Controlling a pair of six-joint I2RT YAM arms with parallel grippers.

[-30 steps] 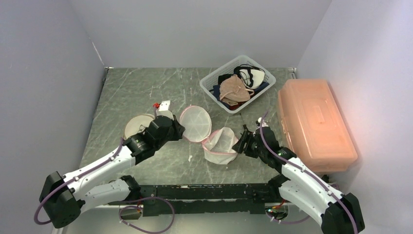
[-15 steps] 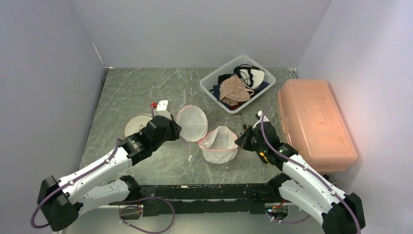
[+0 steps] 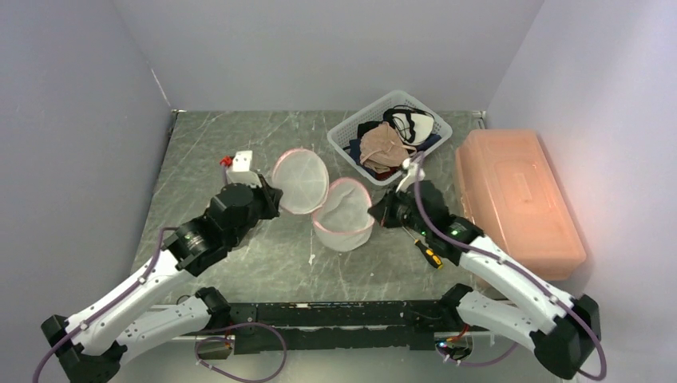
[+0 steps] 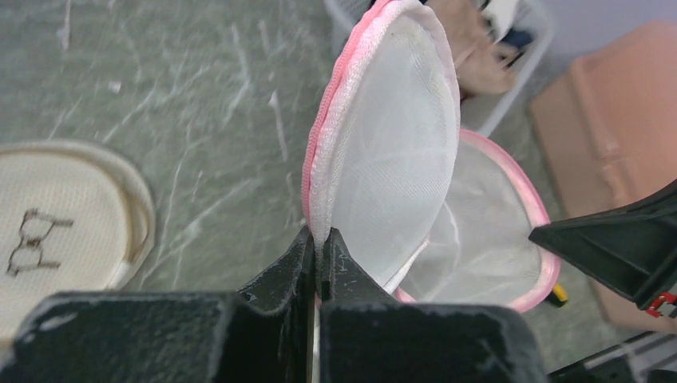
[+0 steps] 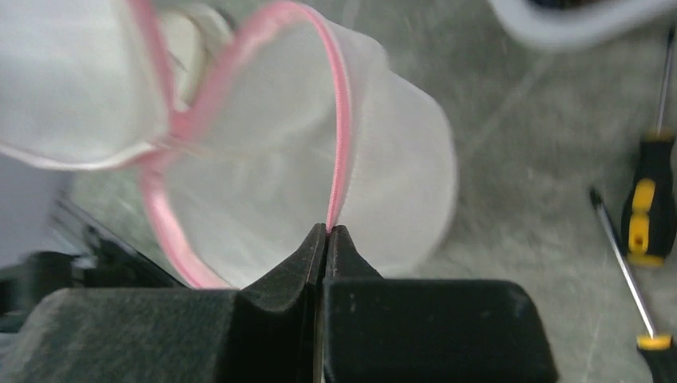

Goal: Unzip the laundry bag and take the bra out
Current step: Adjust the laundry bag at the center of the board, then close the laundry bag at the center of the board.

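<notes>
An unzipped mesh laundry bag (image 3: 343, 215) is held open at the centre of the tabletop (image 3: 207, 144). The left pincer (image 4: 319, 239) is clamped tight on its lid rim at nine o'clock. The right pincer (image 5: 327, 233) is clamped on its bowl rim at three o'clock.

- Soft, even overhead light; faint shadows on the desk (image 3: 207, 144).
- Orange box (image 3: 511, 199) throws a warm glow on the right wall.
- Right wrist view blurred, laundry bag (image 5: 263, 159) smeared.

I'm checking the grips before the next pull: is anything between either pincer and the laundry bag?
Nothing visible. The left pincer and the right pincer are each shut directly on the pink rim of the bag, one on each half.
</notes>
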